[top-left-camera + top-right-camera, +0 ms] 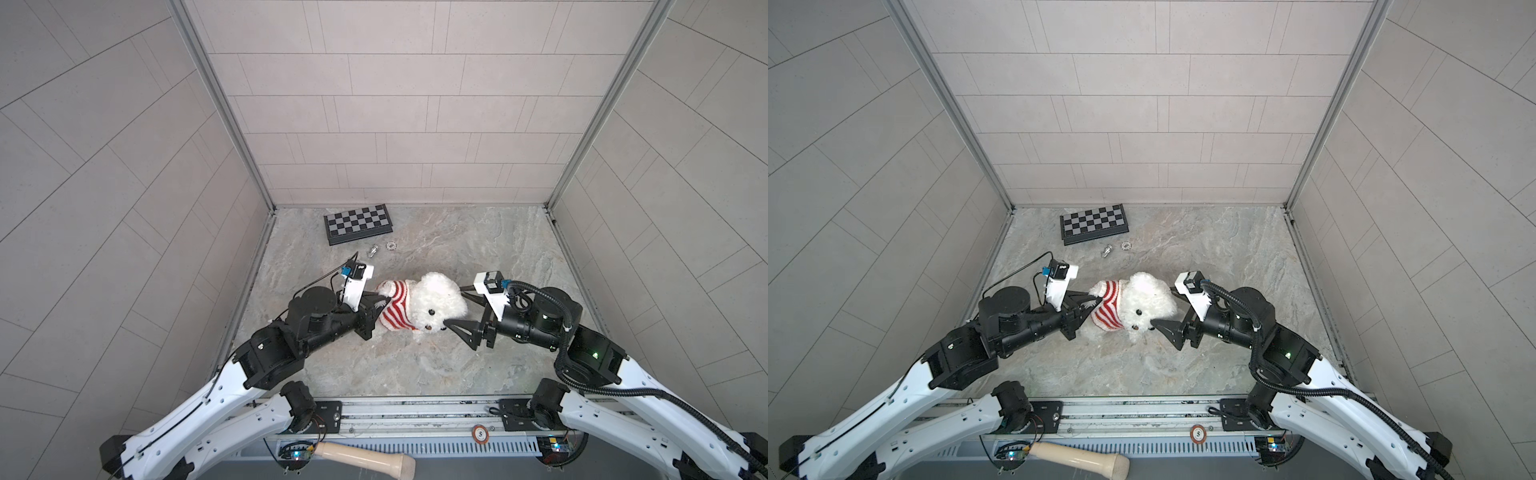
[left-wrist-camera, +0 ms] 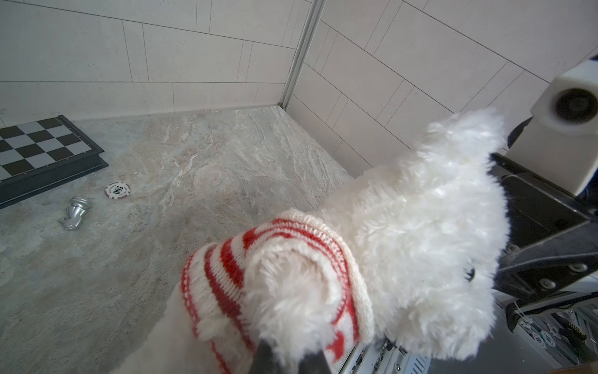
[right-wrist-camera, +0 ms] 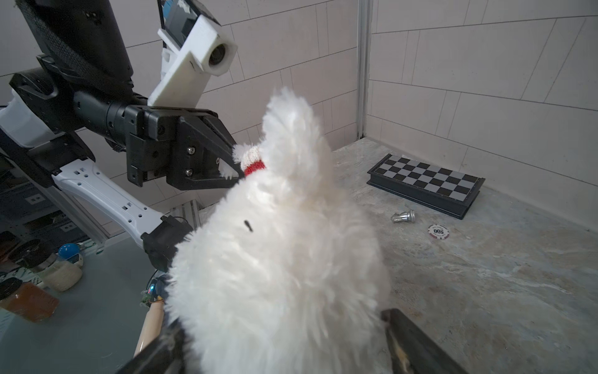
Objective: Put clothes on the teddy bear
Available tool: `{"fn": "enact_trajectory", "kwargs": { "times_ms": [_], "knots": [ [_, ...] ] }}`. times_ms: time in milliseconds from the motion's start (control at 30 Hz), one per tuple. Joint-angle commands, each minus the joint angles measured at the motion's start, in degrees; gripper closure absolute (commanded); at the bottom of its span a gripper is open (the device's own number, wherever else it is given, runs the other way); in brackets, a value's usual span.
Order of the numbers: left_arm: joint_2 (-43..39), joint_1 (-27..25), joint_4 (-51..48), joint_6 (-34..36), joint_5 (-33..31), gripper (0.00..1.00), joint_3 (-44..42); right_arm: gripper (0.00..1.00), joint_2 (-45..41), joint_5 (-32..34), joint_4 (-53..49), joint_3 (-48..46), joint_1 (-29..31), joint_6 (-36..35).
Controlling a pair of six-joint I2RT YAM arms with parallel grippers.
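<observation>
Teddy bear [image 1: 436, 297], sweater [image 1: 397, 309] on, lies robot-side of the chessboard [image 1: 358, 223]. Left gripper [image 3: 236, 166] clenched on its sleeved paw (plainest in the left wrist view); right gripper [image 1: 459, 306] released, straddling its head

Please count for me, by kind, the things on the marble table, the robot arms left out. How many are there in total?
teddy bear: 1
striped sweater: 1
chessboard: 1
silver chess piece: 1
poker chip: 1
Total: 5
</observation>
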Motion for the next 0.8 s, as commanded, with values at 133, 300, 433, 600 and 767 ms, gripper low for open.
{"fn": "enact_trajectory", "kwargs": {
  "times_ms": [133,300,433,600,767],
  "knots": [
    [-0.8,0.2,3.6,2.0,2.9,1.0,0.5,0.36,3.2,-4.6,4.1,0.9,-0.5,1.2],
    [-0.5,0.1,2.5,1.9,1.4,1.0,0.5,0.61,2.5,-4.1,5.4,0.1,-0.6,1.3],
    [-0.8,0.3,0.2,0.4,-4.3,0.79,-0.1,0.73,2.2,-4.7,5.9,-0.2,-0.6,0.9],
    [-3.2,0.5,-4.2,-3.8,-4.3,0.09,-0.8,0.8,1.1,-4.8,6.1,-0.6,-1.8,0.4],
    [-9.6,0.5,-1.4,-12.0,1.9,0.15,-8.2,0.86,1.0,-5.3,7.5,-1.2,-3.4,1.0]
  ]
}}
